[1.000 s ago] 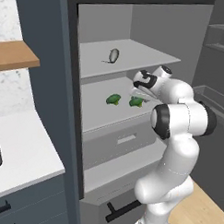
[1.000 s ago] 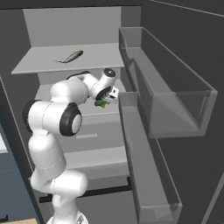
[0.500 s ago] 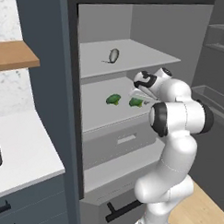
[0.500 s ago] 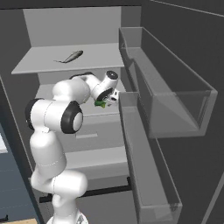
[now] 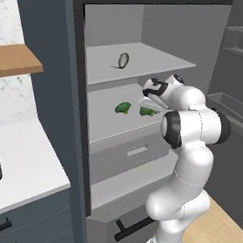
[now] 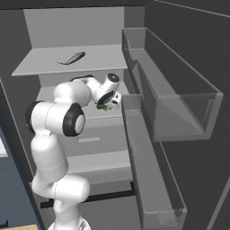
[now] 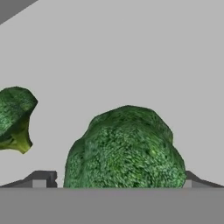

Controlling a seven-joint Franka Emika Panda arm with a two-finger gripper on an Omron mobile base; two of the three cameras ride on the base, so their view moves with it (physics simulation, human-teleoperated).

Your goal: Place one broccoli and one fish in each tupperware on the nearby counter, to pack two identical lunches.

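White rounded arm (image 5: 189, 161), dark joint bands

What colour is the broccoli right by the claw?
Dark green and bumpy, the broccoli shows best in the hand view, between the open claw.

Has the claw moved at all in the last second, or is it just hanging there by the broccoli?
Barely. In the left base view the claw sits at the same spot over the near broccoli, judged against the fridge shelf. It is open, astride that broccoli.
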